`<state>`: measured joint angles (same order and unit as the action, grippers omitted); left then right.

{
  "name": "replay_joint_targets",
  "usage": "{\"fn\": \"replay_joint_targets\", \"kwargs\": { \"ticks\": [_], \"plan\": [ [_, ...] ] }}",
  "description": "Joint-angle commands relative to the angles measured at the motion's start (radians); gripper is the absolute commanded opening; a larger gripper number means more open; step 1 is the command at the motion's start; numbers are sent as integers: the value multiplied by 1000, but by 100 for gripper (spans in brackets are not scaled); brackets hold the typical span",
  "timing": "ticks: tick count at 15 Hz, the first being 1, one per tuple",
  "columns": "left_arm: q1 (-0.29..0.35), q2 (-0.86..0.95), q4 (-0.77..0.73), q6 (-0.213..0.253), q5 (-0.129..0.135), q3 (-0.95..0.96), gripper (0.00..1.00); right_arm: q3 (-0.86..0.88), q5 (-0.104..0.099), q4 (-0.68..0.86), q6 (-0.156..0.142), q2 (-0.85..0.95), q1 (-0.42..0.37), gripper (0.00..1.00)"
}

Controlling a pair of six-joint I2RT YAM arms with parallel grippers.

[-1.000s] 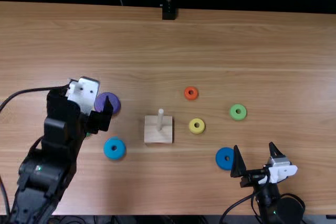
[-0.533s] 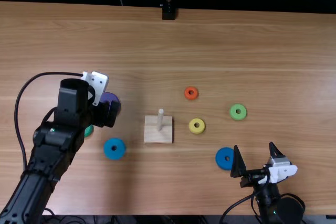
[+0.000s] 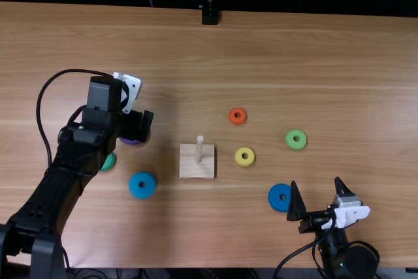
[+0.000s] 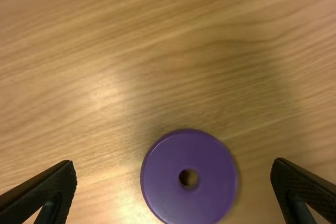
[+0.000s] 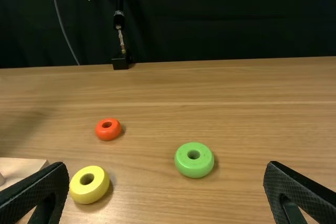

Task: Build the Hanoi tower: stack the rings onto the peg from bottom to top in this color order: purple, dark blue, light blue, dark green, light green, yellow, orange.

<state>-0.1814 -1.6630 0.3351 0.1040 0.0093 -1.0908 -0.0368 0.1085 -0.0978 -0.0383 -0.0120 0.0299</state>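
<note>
With the peg (image 3: 199, 149) bare, the purple ring (image 4: 163, 187) seems first: it lies on the counter (image 3: 313, 50) below the left hand (image 4: 174, 165), whose spread fingers should next line up, lower and close.

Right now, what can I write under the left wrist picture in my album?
The left pincer opens wide over the purple ring on the table.
</note>
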Motion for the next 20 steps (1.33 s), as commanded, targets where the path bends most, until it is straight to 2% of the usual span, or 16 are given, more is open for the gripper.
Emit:
{"fn": "replay_joint_targets", "kwargs": {
  "ticks": [1, 2, 4, 5, 8, 20],
  "plan": [
    [16, -47, 0, 6, 5, -46, 100, 21, 2, -1, -2, 12, -7, 100],
    [17, -84, 18, 6, 9, -75, 100, 21, 2, 1, -2, 12, -7, 100],
    [16, -141, 138, 10, 50, -121, 100, 21, 2, -1, -2, 12, -7, 100],
    [16, -169, 173, 10, 53, -141, 100, 21, 2, 1, -2, 12, -7, 100],
    [16, -190, 232, 10, 53, -176, 100, 21, 2, 1, -2, 12, -7, 100],
    [13, -248, 250, 10, 51, -187, 100, 21, 2, 1, -2, 12, -7, 100]
  ]
}}
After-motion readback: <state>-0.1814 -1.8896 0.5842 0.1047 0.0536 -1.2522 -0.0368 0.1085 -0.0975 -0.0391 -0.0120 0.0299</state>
